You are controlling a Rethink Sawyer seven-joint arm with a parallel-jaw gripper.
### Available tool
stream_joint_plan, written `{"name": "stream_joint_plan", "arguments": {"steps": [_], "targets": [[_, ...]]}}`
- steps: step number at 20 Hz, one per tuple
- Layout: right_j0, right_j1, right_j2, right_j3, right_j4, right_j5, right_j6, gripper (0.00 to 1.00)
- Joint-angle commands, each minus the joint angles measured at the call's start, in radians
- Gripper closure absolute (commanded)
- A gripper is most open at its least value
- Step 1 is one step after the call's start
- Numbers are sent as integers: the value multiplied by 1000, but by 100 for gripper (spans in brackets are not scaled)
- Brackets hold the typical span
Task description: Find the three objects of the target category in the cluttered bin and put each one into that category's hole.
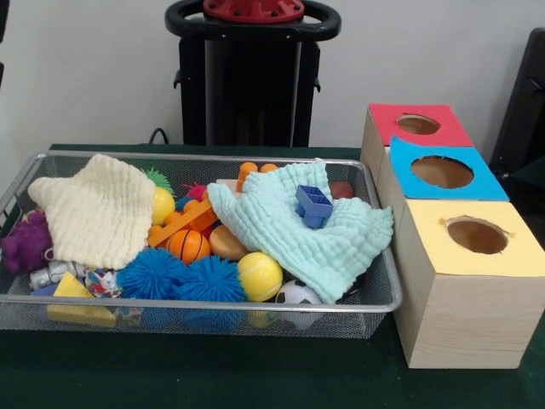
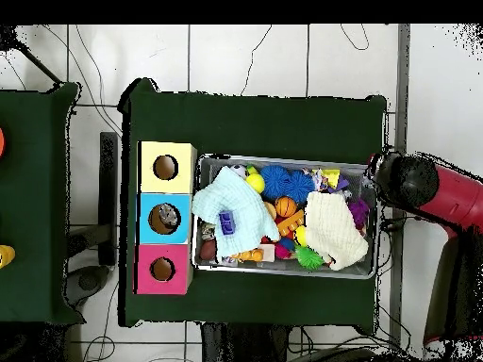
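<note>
End effector first: only the arm (image 2: 415, 184) shows, off the bin's short end in the overhead view, and I cannot tell whether the tool is open, closed or carrying anything.

Everything to be sorted sits in the wire bin (image 1: 204, 304) on the table (image 1: 255, 375), and nothing here says which category is wanted.

Counting up: two cloths, one cream (image 1: 98, 213) and one mint (image 1: 315, 239), both draped over the heap. Two blue spiky balls (image 1: 153, 274) sit side by side at the front. Two yellow balls are visible, one out front (image 1: 260, 276). Add one small basketball (image 1: 189, 245), one soccer ball (image 1: 298, 295), and one blue block (image 1: 313, 205) on top of the mint cloth. More is surely hidden below.

Handling, as I judge it: the cloths are light and limp, so pinch a raised fold and expect dragging. Smooth balls look slippery and prone to roll, so close across the middle. Spiky ones should squash and grip well. The block looks stiff and light; take it by a wall.

Three boxes stand beside the bin, with a red (image 1: 383, 119), a blue (image 1: 490, 183) and a yellow (image 1: 519, 256) top, each with one hole.
</note>
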Motion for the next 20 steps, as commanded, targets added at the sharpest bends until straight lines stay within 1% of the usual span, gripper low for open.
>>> {"name": "stream_joint_plan", "arguments": {"steps": [1, 6, 10, 15, 20], "targets": [[16, -23, 46, 159, 36, 133, 66, 100], [42, -44, 37, 182, 61, 152, 97, 100], [64, -54, 28, 194, 69, 145, 120, 100], [95, -66, 11, 201, 84, 155, 150, 100], [128, -94, -16, 220, 101, 169, 175, 100]]}}
